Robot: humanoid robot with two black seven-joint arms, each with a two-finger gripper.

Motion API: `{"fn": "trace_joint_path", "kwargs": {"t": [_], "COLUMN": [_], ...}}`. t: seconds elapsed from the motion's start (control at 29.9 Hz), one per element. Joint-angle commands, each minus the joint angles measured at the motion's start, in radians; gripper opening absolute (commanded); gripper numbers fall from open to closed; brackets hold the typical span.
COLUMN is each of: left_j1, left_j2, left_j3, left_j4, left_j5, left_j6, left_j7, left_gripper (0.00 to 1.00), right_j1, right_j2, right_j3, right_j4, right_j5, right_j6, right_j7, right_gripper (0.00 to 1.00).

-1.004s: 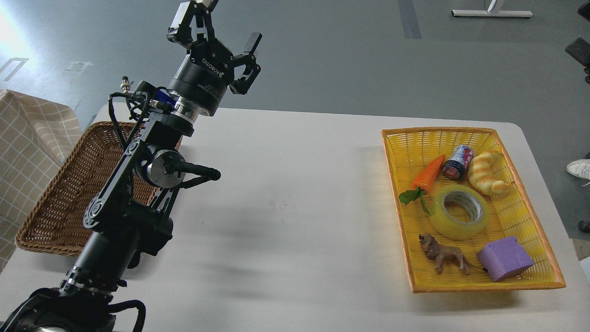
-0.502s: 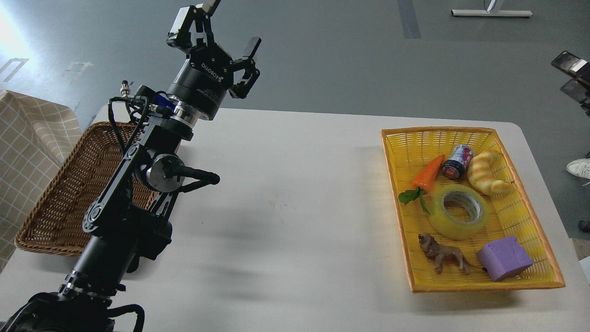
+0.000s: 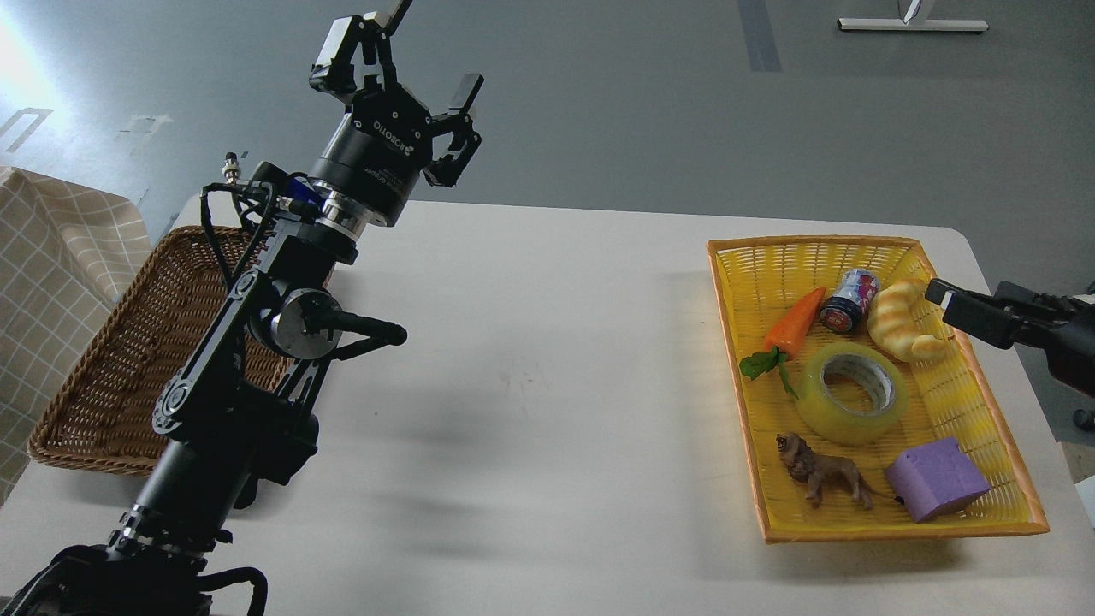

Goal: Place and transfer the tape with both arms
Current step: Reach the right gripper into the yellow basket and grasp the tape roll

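Note:
The tape (image 3: 851, 393), a yellow translucent roll with a grey-white core, lies flat in the middle of the yellow basket (image 3: 729, 342) on the right of the table. My left gripper (image 3: 411, 62) is raised high over the table's far left, open and empty, far from the tape. My right gripper (image 3: 945, 299) comes in from the right edge, above the basket's right rim beside the croissant toy (image 3: 902, 321), up and to the right of the tape. Its fingers overlap, so I cannot tell them apart.
The yellow basket also holds a carrot toy (image 3: 796, 323), a small can (image 3: 851, 299), a lion figure (image 3: 821, 479) and a purple block (image 3: 937, 479). A brown wicker basket (image 3: 111, 359) stands at the table's left, partly behind my left arm.
My right gripper has come into view from the right and moved down and left to the yellow basket's right rim. My left arm has barely shifted.

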Motion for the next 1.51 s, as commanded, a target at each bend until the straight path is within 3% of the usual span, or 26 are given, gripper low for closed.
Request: {"fn": "trace_joint_path", "kwargs": {"t": [0.0,0.43,0.6,1.47], "left_j1": [0.000,0.009,0.009,0.012], "left_j2": [0.000,-0.007,-0.002,-0.002], "left_j3": [-0.002,-0.002,-0.003,-0.014], "left_j4": [0.000,0.000,0.000,0.000], "left_j5": [0.000,-0.001,-0.001,-0.001], "left_j6": [0.000,0.000,0.000,-0.001], "left_j7": [-0.002,-0.003,-0.003,-0.006], "left_gripper": [0.99,0.99,0.99,0.99], "right_j1": [0.000,0.002,0.011,0.114], "right_j2": [0.022,0.033,0.030,0.039], "right_j3": [-0.003,-0.109,-0.167,-0.283], "right_j4": [-0.050,-0.096,-0.097,-0.197], "right_j5": [-0.029,-0.030,-0.035,-0.085], "right_j6": [0.000,0.000,0.000,0.000], "right_j7": [0.000,0.000,0.000,0.000], "right_gripper": [0.86,0.86,0.77,0.81]}}
